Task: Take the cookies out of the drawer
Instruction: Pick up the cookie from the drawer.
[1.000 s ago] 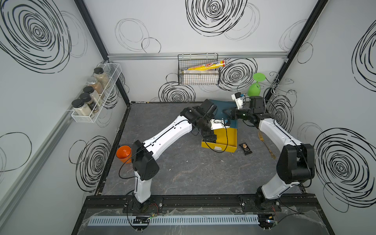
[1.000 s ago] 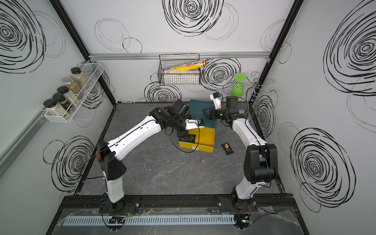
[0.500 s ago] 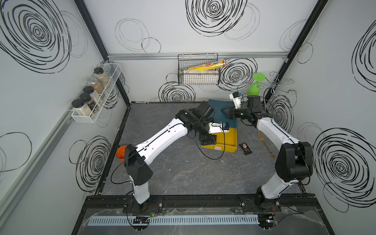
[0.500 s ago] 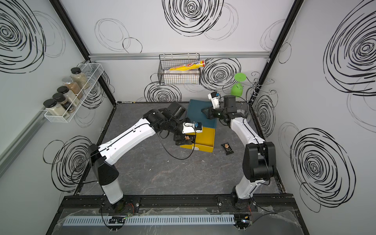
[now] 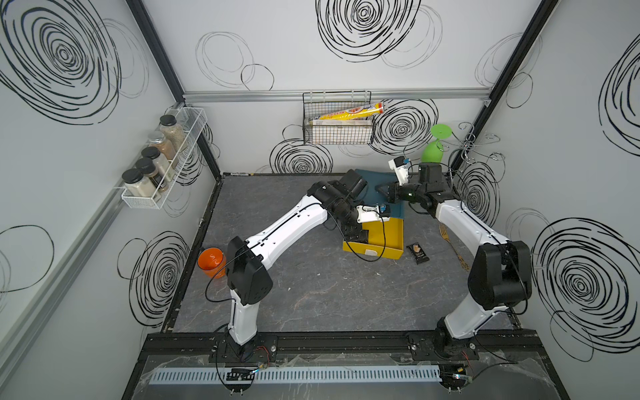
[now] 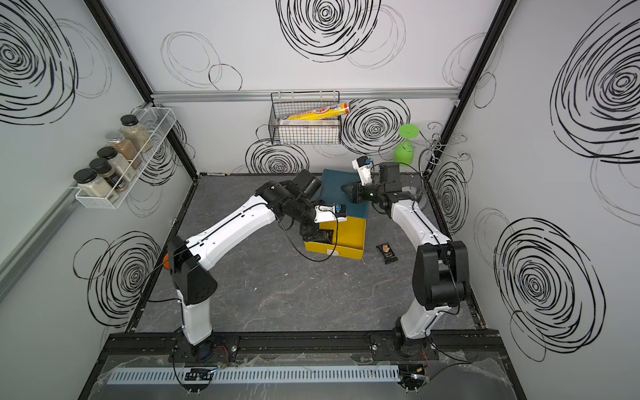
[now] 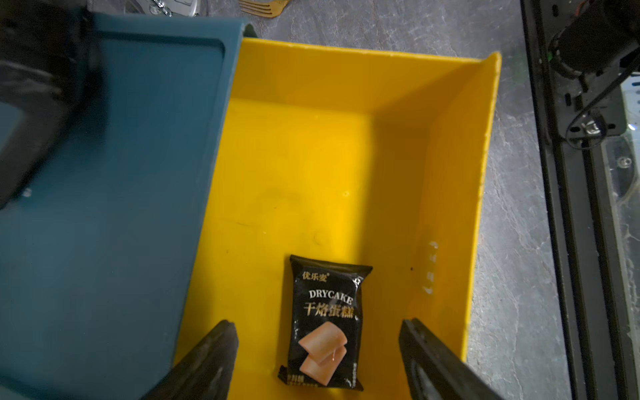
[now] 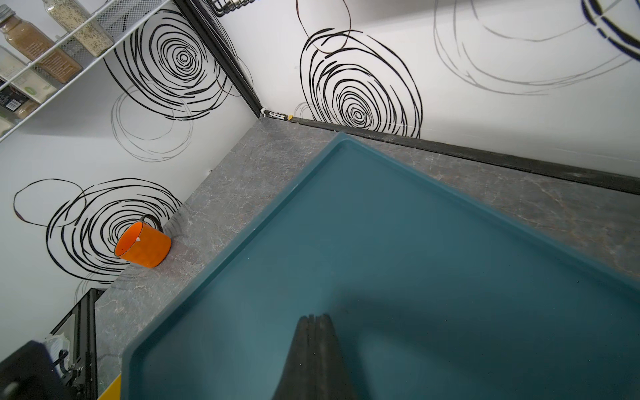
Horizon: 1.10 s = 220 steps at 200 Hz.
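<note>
Two fingers (image 7: 221, 346) of the left gripper (image 7: 317, 327) stand wide apart over the yellow drawer (image 7: 485, 156), one on each side of a black cookie packet (image 7: 325, 311). They grip nothing and do not touch the packet. Their roots run off the edge of the left wrist view, and whether the tips reach the drawer floor cannot be told. The packet lies flat on that floor, biscuit picture up.

In both top views the left arm's wrist and its camera cover that corner of the drawer, so the packet does not show there. The drawer's inner end is hidden under the teal cabinet (image 7: 114, 190).

The right gripper (image 8: 313, 318) has its fingers pressed together on nothing, poised over the cabinet's top. Whether it touches the top is unclear.

A second black packet (image 5: 418, 252) lies on the table (image 5: 311, 294), near the drawer's right side but apart from it. Its print is too small to read.
</note>
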Motion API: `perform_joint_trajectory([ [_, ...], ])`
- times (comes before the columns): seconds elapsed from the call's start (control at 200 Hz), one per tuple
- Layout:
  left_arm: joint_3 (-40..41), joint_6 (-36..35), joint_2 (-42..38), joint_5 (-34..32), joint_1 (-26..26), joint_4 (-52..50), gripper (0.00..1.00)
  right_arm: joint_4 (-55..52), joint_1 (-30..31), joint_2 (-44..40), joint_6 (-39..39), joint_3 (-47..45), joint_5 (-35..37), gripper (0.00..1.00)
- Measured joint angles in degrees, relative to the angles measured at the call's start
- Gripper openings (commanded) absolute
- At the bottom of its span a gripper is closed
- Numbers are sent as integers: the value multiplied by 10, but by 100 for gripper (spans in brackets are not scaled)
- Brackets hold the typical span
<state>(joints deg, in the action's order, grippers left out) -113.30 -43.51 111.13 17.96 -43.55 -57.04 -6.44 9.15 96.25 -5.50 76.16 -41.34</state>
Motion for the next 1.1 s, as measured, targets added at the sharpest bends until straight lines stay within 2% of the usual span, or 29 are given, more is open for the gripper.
perform_joint_trajectory([
  [0.325, 7, 0, 2, 2, -13, 3, 79, 4, 0, 8, 8, 7, 3, 0],
  [0.756, 60, 3, 1, 0, -10, 40, 81, 7, 3, 29, 12, 28, 6, 0],
  [1.101, 61, 2, 18, -3, -15, 39, 74, 7, 9, 36, 19, 37, 9, 0],
])
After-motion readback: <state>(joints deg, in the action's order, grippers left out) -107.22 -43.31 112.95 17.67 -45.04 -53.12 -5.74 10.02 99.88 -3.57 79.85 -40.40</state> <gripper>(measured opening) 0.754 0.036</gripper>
